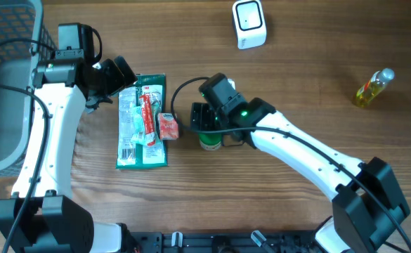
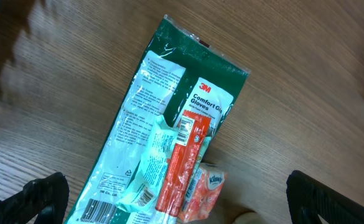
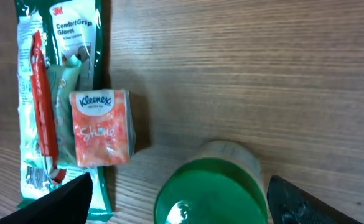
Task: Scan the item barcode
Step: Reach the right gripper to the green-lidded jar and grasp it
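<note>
Your right gripper [image 3: 178, 186] hangs directly over the green-lidded jar [image 3: 210, 193] with its jaws spread wide, one finger off each side of the lid and neither pressing on it, so nothing is grasped yet; that straddle suggests the jar is the item you mean to scan, and the spread is there to clear the broad lid before you close. The jar stands upright on the table [image 1: 296, 84], just beside the Kleenex pack [image 3: 101, 127] and well apart from the white scanner [image 1: 249, 24] at the far edge; you will have to carry it across and turn its label toward the scanner's face, and no barcode on the jar is visible from above, so expect to hunt for it on the side wall. Your left gripper [image 2: 178, 198] is likewise released, jaws fully apart and empty, poised above the green glove packet [image 2: 169, 81]; the packet lies flat with a red stick [image 2: 180, 165] and a pale sachet [image 2: 154, 149] on top of it, and what looks like a barcode label shows near the stick's upper end. Holding the left arm there keeps it out of the right arm's path to the scanner; watch the Kleenex pack, since the near finger could nudge it as you come down. The yellow bottle [image 1: 372, 88] and the basket [image 1: 1, 42] sit well clear at either side.
</note>
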Controlling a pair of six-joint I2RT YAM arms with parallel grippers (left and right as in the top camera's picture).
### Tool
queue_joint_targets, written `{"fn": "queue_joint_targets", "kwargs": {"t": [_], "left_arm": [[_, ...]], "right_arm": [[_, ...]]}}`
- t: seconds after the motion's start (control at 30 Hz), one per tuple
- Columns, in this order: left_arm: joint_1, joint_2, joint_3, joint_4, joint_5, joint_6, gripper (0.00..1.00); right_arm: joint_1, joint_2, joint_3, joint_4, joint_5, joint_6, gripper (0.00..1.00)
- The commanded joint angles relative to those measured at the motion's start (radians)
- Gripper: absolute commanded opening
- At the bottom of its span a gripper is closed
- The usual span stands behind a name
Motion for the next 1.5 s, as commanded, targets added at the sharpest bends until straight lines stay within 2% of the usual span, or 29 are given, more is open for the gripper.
{"fn": "queue_joint_targets", "kwargs": {"t": [0.0, 0.07, 0.17, 0.37, 0.53, 0.63, 0.73, 0.83, 1.0, 1.07, 1.13, 1.17, 1.37, 1.47], "left_arm": [[0.004, -0.001, 0.003, 0.0, 0.001, 0.019, 1.0], [0.004, -0.001, 0.003, 0.0, 0.001, 0.019, 1.0], [0.004, -0.001, 0.003, 0.0, 0.001, 0.019, 1.0], [0.004, -0.001, 0.003, 0.0, 0.001, 0.019, 1.0], [0.004, -0.001, 0.003, 0.0, 0.001, 0.019, 1.0], [0.004, -0.001, 0.003, 0.0, 0.001, 0.019, 1.0], [0.004, -0.001, 0.003, 0.0, 0.001, 0.019, 1.0], [0.004, -0.001, 0.003, 0.0, 0.001, 0.019, 1.0], [0.004, -0.001, 0.003, 0.0, 0.001, 0.019, 1.0], [0.004, -0.001, 0.003, 0.0, 0.001, 0.019, 1.0], [0.004, -0.001, 0.003, 0.0, 0.001, 0.019, 1.0], [0.004, -0.001, 0.003, 0.0, 0.001, 0.019, 1.0], [0.004, -0.001, 0.003, 0.0, 0.001, 0.019, 1.0], [0.004, -0.001, 0.003, 0.0, 0.001, 0.019, 1.0]], "right_arm": [[0.038, 0.022, 0.001, -0.03, 0.071, 0.034, 0.89], [0.058, 0.038, 0.001, -0.068, 0.104, 0.071, 0.88], [0.066, 0.059, 0.001, -0.137, 0.116, 0.082, 0.79], [0.066, 0.064, 0.001, -0.198, 0.096, 0.073, 0.74], [0.062, 0.064, 0.001, -0.257, 0.101, -0.187, 0.72], [0.061, 0.064, 0.001, -0.277, 0.161, -0.266, 0.73], [0.04, 0.064, 0.001, -0.282, 0.223, -0.262, 0.79], [-0.004, 0.064, 0.001, -0.28, 0.219, -0.263, 0.8], [-0.098, 0.064, 0.001, -0.281, 0.089, -0.255, 0.81], [-0.132, 0.064, 0.001, -0.282, 0.0, -0.2, 0.84], [-0.14, 0.064, 0.001, -0.293, -0.085, -0.146, 0.95], [-0.139, 0.064, 0.001, -0.318, -0.093, -0.075, 1.0], [-0.138, 0.064, -0.001, -0.349, -0.145, -0.051, 0.99], [-0.138, 0.064, -0.001, -0.344, -0.144, 0.005, 0.94]]}}
